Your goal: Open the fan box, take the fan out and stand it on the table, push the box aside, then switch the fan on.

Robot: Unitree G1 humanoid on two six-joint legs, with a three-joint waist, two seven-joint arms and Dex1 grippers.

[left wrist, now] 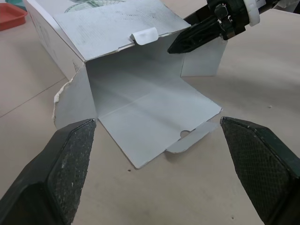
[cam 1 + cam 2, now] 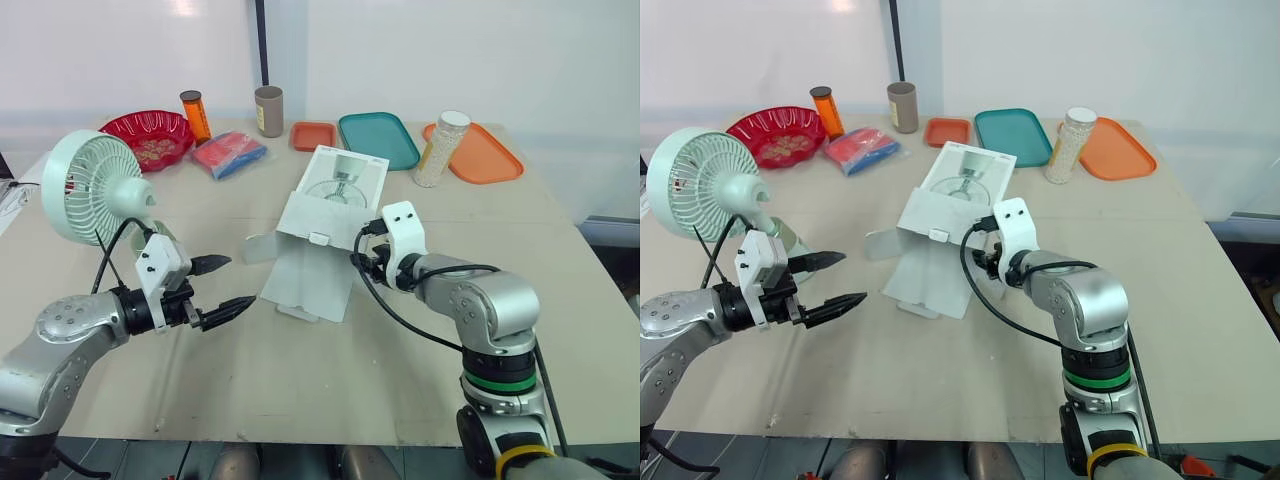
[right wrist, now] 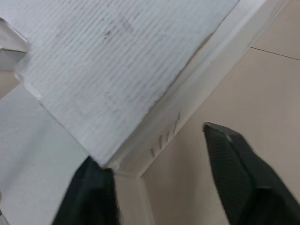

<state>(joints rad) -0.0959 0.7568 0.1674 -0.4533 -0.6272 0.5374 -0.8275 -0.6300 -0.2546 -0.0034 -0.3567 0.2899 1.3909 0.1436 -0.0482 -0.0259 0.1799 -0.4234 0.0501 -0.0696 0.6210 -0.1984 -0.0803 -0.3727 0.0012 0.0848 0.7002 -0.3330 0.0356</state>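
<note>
Cardboard fan box (image 2: 325,205) is flanked by the left gripper (image 2: 240,281) and right gripper (image 3: 150,145), the left spread empty, the right closing on the box's edge; pushed off-centre, it could be swung into the fan (image 2: 92,188).

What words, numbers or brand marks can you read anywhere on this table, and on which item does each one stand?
No text here can be read.
Fan box: a picture of a fan on its top face, no legible words.
Small marks on the box's side: too blurred to read.
Orange bottle: any print is too small to tell.
</note>
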